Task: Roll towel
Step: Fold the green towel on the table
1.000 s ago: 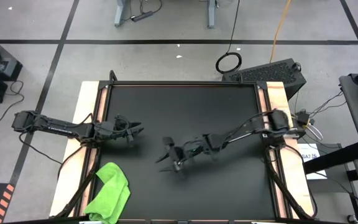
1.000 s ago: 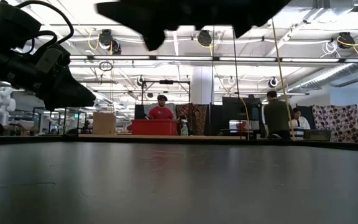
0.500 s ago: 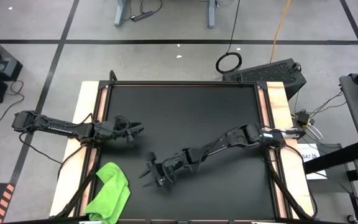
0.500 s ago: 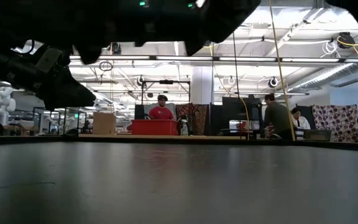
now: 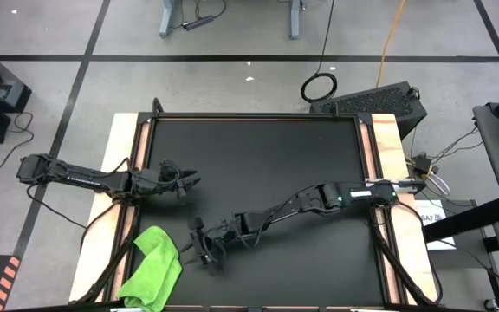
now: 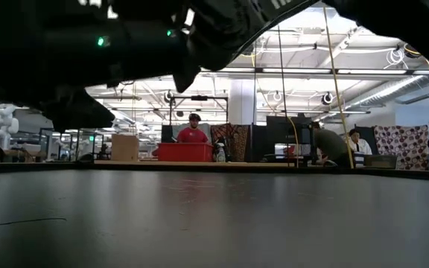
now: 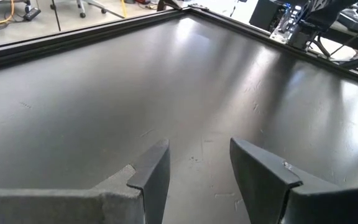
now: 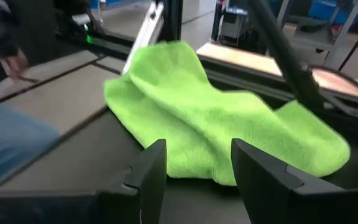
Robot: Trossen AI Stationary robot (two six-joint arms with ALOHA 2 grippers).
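The lime-green towel (image 5: 152, 269) lies crumpled at the table's near left corner, partly over the table's left rail; it fills the right wrist view (image 8: 222, 134). My right gripper (image 5: 196, 245) is open and empty, reaching across the table, just right of the towel. My left gripper (image 5: 191, 179) is open and empty above the mat at the table's left, its fingers over bare mat in the left wrist view (image 7: 197, 177).
The black mat (image 5: 258, 165) covers the table between wooden side rails (image 5: 386, 139). The low view shows my arms dark overhead (image 6: 125, 45) and people in the room behind the table. A black case (image 5: 379, 100) sits beyond the far right corner.
My right gripper has gone toward the table's left and near edges, from the middle of the mat to just beside the towel, its arm stretching out across the table. The towel has stayed where it was.
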